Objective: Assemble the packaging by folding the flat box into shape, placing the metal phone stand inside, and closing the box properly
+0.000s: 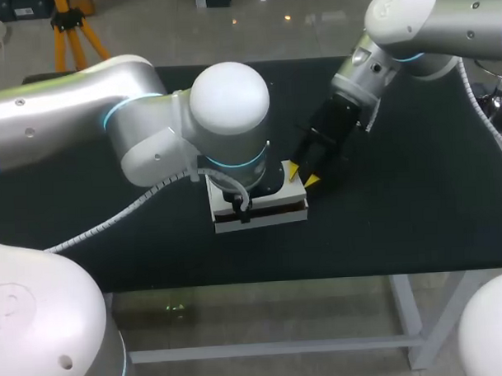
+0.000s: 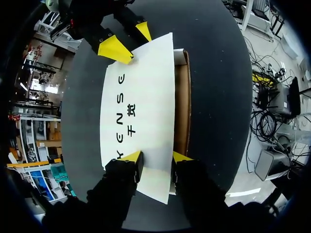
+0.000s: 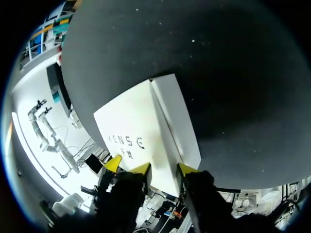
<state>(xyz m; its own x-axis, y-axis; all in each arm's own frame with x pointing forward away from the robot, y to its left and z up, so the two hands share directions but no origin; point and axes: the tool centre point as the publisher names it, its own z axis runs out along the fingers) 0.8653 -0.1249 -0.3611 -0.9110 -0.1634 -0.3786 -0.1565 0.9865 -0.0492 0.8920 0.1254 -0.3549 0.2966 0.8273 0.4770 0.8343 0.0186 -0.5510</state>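
- Box (image 1: 262, 212) is set on the table (image 1: 401, 224), lid (image 2: 141, 97) nearly shut.
- Left gripper (image 2: 156, 158) is held narrowly parted over one lid end.
- Right gripper (image 3: 164, 169) is held narrowly parted at the opposite end.

A white box (image 3: 146, 131) lies on the black table (image 3: 194, 58), one edge between the right gripper's (image 3: 164, 170) parted fingers. The left arm's yellow fingertip (image 3: 113, 163) shows beside them.

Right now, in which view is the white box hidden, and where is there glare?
Head view: the left arm hides most of the box; no glare. Left wrist view: its lid is evenly lit and fully shown. Right wrist view: the box is bright, its markings visible.
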